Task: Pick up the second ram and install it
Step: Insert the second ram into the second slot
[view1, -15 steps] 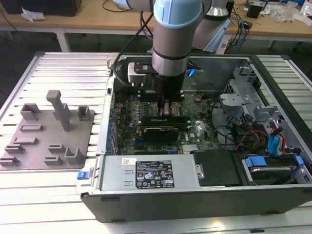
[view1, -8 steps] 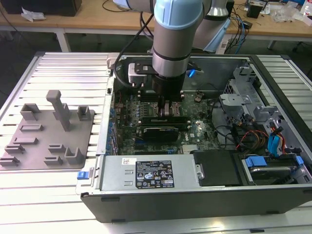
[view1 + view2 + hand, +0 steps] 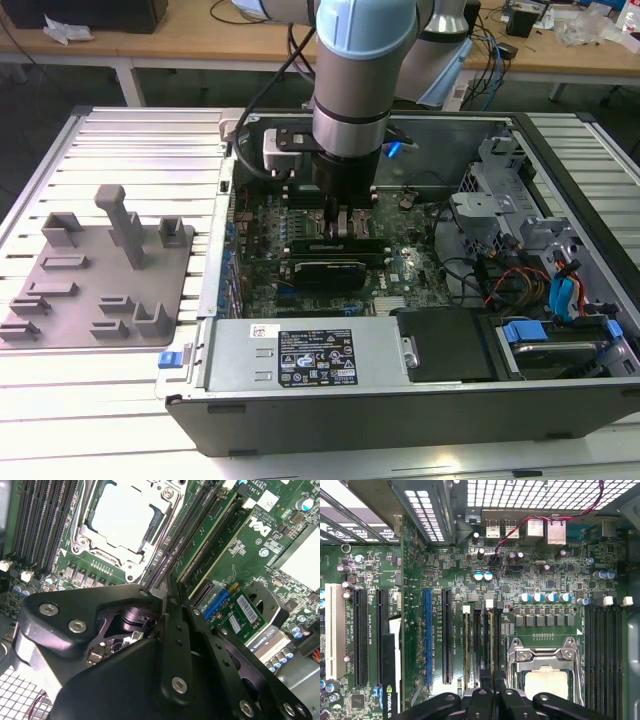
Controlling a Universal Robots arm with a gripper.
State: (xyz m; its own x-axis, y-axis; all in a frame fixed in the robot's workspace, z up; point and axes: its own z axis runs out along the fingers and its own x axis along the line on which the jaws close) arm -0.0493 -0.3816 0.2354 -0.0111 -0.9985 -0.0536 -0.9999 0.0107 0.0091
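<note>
My gripper [image 3: 340, 215] is down inside the open computer case [image 3: 400, 410], and my own arm covers the place where the fingertips meet the board, so from the exterior view the contact is hidden. In both wrist views my black fingers [image 3: 180, 630] take the near part of the picture and cut off what lies directly under them.

The jaws stand very close to each other, with only a thin line between. Whether they are pressed together or pinch the edge of a thin board I cannot tell.

The second ram [image 3: 205, 542] is, as far as I can make out, the long green strip standing in the memory slots [image 3: 480, 640] just beside the processor [image 3: 122, 517]. It runs away from my fingertips and its near end is hidden behind them. In the exterior view it is only a dark bar under me, hard to read.

The case holds the green motherboard [image 3: 540, 570], a thin red cable [image 3: 520, 530] near the rear ports, and a bundle of wires and blue-tabbed drives toward the exterior view's right. Outside the case, on the exterior view's left, the grey fixture plate [image 3: 100, 270] lies on the ribbed table [image 3: 130, 140] – well apart from me.
</note>
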